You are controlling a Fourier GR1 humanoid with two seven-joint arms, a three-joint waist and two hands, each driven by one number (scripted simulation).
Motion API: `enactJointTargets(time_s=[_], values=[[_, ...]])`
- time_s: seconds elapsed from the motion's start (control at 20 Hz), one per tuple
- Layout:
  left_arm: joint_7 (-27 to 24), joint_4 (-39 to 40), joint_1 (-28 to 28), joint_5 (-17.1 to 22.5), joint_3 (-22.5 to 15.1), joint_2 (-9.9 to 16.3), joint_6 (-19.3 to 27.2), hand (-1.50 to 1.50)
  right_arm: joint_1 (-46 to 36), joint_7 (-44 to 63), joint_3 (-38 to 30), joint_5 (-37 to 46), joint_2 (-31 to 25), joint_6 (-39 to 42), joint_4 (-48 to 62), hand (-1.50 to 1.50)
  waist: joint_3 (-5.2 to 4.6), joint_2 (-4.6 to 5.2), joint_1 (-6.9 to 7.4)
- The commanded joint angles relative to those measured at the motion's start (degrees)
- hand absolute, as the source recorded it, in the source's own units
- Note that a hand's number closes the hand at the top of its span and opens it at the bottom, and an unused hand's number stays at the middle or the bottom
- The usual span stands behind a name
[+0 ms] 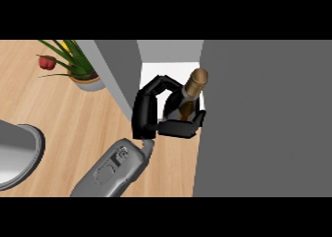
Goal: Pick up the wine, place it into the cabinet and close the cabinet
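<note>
Wine stands upright between the curled fingers and thumb of the one hand in view, at the far edge of the table, where the pale opening of the cabinet begins. Its tan cap and neck rise above the black fingers, and its lower body is mostly hidden behind the thumb, so its base cannot be made out. The hand is closed around the bottle, fingers arched over on the left and the thumb pressed in low on the right. Its grey forearm comes in from the near edge of the table. Which of the robot's hands this is cannot be told for certain; it reads as the left one, and no other hand shows. A wide grey panel, seemingly the cabinet door, covers the right part of the view just beside the bottle. A potted plant with a red flower sits near the far left corner of the table, and the rim of a sink shows at the left edge.
</note>
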Motion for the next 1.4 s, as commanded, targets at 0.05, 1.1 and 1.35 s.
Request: enactJointTargets(time_s=[0.05,1.1,1.35], values=[[-5.39,2.36,2.26,0.72,-1.64,-0.05,0.83,1.50,4.01,-1.46,1.01,-2.27,2.10,-0.04,-4.28,-1.50,-0.01,-0.03,0.04],[-8.51,23.18,-12.63,10.24,10.96,-0.04,-7.49,1.50,-0.53,0.65,0.31,-4.31,0.98,-0.98,-2.45,-1.50,-0.03,0.15,-0.42],[-10.83,30.79,-15.81,6.97,14.74,-0.04,-9.84,1.50,5.42,1.06,0.50,-6.85,1.42,1.06,-7.81,-1.50,0.00,0.12,-0.85]])
